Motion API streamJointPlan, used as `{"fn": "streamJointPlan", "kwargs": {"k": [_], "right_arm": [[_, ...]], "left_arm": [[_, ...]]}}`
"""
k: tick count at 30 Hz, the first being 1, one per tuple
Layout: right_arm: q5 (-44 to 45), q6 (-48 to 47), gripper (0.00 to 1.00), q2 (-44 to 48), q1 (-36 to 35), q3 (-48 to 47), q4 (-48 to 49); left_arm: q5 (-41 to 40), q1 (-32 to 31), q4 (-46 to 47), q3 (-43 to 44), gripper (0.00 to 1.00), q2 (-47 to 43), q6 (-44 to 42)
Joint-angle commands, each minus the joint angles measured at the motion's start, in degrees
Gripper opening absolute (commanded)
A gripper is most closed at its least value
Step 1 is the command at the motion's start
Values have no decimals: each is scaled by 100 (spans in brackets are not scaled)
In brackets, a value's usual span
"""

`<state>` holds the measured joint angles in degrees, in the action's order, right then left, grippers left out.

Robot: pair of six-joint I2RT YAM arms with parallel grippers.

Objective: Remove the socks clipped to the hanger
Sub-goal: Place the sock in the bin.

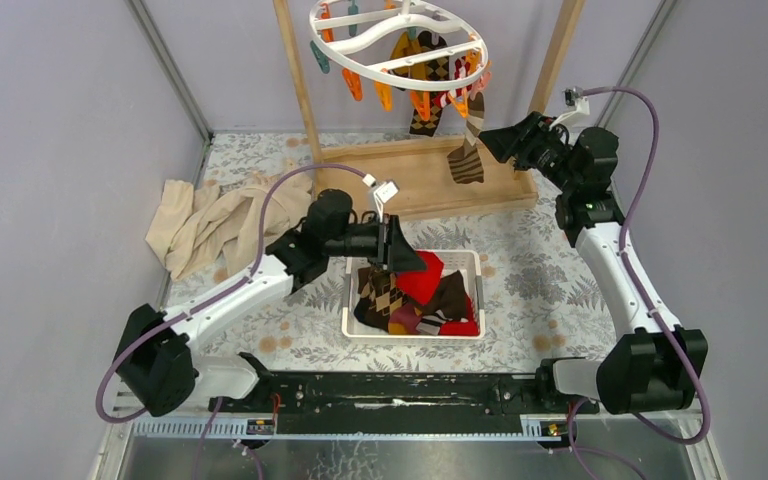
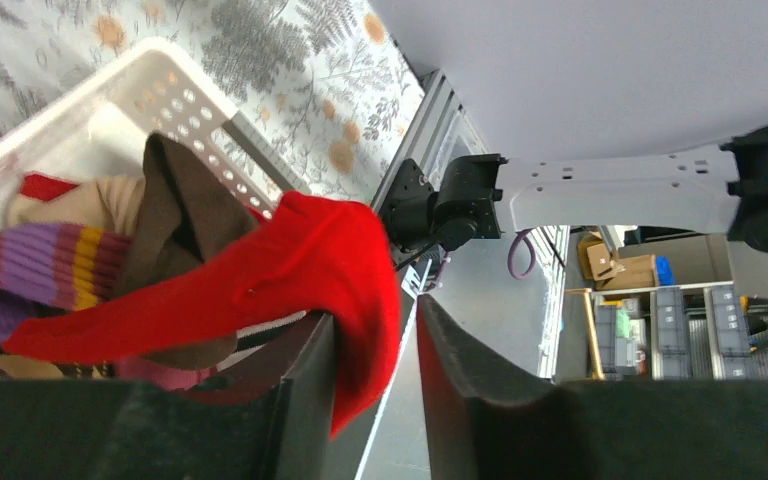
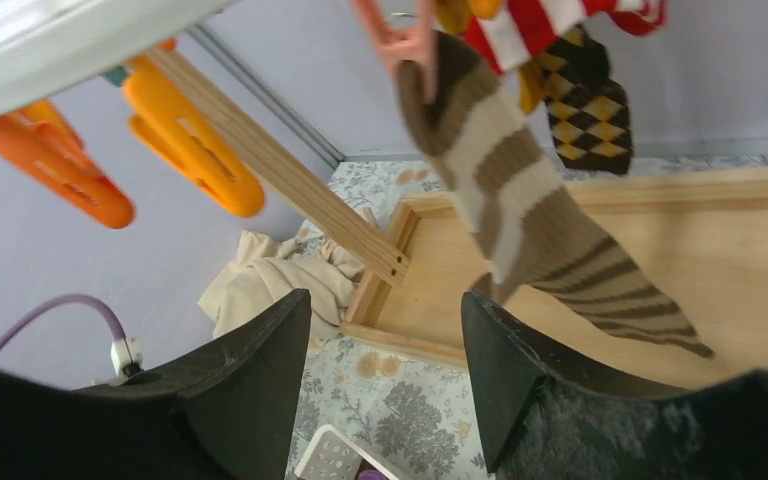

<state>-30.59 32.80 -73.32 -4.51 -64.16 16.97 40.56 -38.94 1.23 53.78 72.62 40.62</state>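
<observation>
Striped and argyle socks (image 3: 520, 210) on white hanger (image 3: 50, 45)

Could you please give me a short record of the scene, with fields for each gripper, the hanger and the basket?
left gripper: above the white basket, fingers parted, red sock hanging between them
right gripper: fingers open, just short of the brown striped sock
hanger: brown striped sock in a pink clip; argyle sock and red-and-white sock also hang
white basket: several socks inside
beige cloth: crumpled on the table
</observation>
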Motion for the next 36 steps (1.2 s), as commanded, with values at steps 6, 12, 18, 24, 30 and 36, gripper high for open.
{"fn": "streamJointPlan", "kwargs": {"k": [6,12,18,24,30,36], "right_arm": [[163,-3,64,-160,302,98,138],[140,-22,64,-594,299,92,550],[320,-438,64,-934,283,39,581],[380,-630,64,-1060,210,149,710],[617,-994,64,-1028,-284,36,589],[1361,-971,65,-1367,-607,-306,313]], "left_arm": [[-884,-250,21,-267,92,559,-576],[-1103,-250,-273,-132,99,458,-675],[-1380,-262,-763,88,99,130,-796],[-1515,-249,-1086,266,99,7,-903],[-1518,-257,-1133,292,99,2,-924],[-1514,-258,-1174,308,99,-52,-937]]}}
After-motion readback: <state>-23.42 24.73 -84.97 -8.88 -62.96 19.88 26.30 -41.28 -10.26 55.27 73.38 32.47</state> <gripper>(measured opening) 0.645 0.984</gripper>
